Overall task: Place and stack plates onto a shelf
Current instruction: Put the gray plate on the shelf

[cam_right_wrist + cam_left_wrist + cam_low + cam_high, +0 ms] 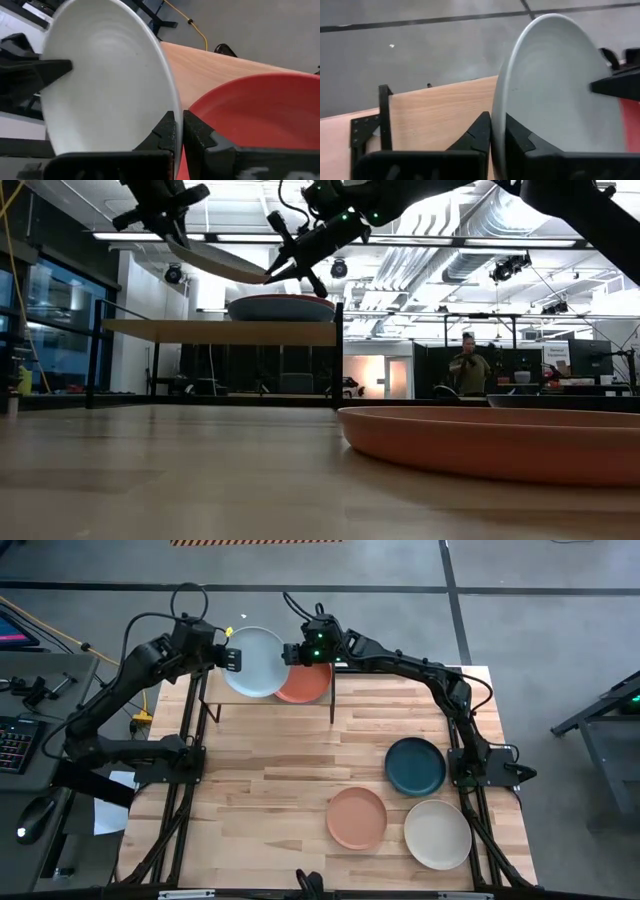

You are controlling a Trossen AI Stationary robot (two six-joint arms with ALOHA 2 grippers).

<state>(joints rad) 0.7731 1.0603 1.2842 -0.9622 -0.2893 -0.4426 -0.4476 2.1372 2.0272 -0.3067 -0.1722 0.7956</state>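
Both grippers hold the pale sky blue plate [255,662] over the left part of the shelf [230,705], a light-wood board on thin black legs at the table's far edge. My left gripper [236,658] is shut on its left rim and my right gripper [290,653] on its right rim. The red plate [312,688] lies flat on the shelf's right part, partly under the pale one. The dark teal [415,766], salmon-orange [356,817] and cream [437,834] plates lie flat on the table's right half. The sky blue plate shows plainly. My left gripper [496,125] pinches the pale plate's left rim [496,107] between its two fingers, reaching down at a slant from the table's left side. The plate is lifted clear of the shelf and tilted, this side higher [185,242]. My right gripper [179,122] pinches the opposite, right rim [172,102] of the same plate between its two fingers, coming from the table's right side. This side of the plate hangs lower [262,277], just above the red plate [260,110].
The shelf's black legs [333,705] stand on the table's far part. Bare tabletop [260,800] lies in front of the shelf and on the left half. A keyboard and cables sit off the table to the left. A person stands far back in the room [467,365].
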